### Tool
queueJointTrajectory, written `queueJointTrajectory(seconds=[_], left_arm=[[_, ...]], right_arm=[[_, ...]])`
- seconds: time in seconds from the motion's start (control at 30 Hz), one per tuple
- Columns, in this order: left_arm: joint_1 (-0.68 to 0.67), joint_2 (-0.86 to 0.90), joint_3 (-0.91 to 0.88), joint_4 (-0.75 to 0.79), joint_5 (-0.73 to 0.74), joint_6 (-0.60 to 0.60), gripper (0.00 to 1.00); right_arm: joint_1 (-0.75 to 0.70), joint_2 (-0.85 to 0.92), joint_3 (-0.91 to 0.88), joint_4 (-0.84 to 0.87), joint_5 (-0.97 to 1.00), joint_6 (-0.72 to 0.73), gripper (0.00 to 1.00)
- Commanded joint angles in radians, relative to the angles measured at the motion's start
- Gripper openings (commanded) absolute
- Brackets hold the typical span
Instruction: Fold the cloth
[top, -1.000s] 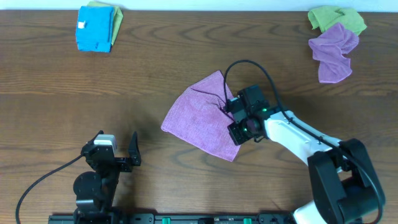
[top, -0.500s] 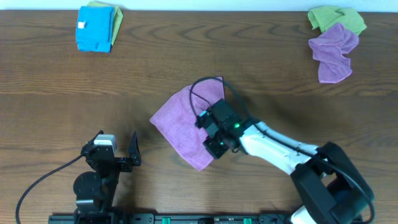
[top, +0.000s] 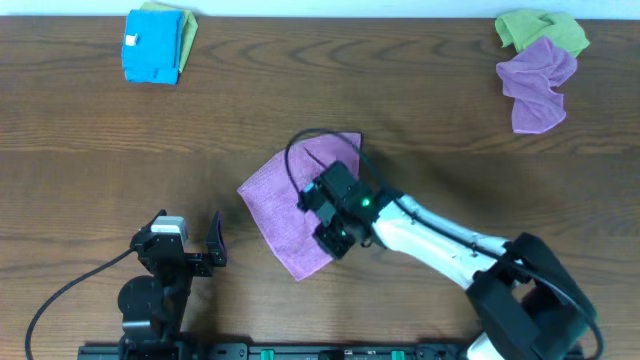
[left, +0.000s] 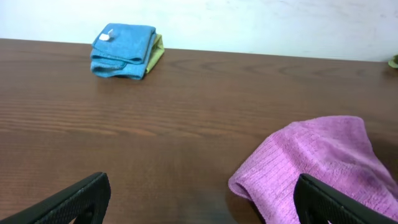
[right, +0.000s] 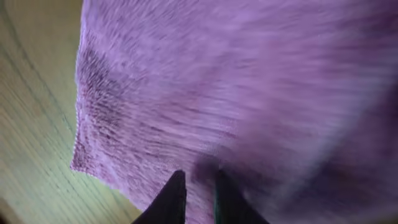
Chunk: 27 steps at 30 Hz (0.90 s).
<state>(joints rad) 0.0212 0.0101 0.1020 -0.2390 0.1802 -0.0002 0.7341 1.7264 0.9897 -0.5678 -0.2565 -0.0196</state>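
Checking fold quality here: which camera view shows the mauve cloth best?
Overhead. It shows the cloth in outline, with only its right part hidden by the right arm. The left wrist view catches a large part of the cloth at the frame's lower right. The right wrist view is a blurred close-up of its weave.

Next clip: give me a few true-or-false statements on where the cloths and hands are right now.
1. The right hand is over the cloth. True.
2. The left hand grips the cloth. False: it is open, clear of the cloth and holds nothing.
3. The blue cloth lies folded at the table's far left. True.
4. The lavender cloth sits on the blue one. False: it lies at the far right, against a green cloth.
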Motion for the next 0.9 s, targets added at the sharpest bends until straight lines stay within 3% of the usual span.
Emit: queueJointTrajectory(seconds=[0.0, 0.07, 0.2, 0.43, 0.87], left_arm=[[-0.005, -0.006, -0.024, -0.011, 0.004, -0.003, 0.95], [-0.005, -0.006, -0.024, -0.011, 0.004, -0.003, 0.95], [-0.005, -0.006, -0.024, -0.011, 0.004, -0.003, 0.95], [-0.005, -0.005, -0.024, -0.011, 0.004, -0.003, 0.95], [-0.005, -0.006, -0.024, -0.011, 0.004, -0.003, 0.95]], right_arm=[[-0.057, -0.071, 0.048, -0.044, -0.006, 0.007, 0.21], [-0.094, -0.103, 0.048, -0.097, 0.007, -0.013, 0.26], [-0.153, -0.108, 0.017, -0.145, 0.004, -0.021, 0.25], [-0.171, -0.105, -0.042, -0.090, -0.047, -0.022, 0.33], [-0.174, -0.091, -0.148, 0.065, -0.047, -0.018, 0.36]])
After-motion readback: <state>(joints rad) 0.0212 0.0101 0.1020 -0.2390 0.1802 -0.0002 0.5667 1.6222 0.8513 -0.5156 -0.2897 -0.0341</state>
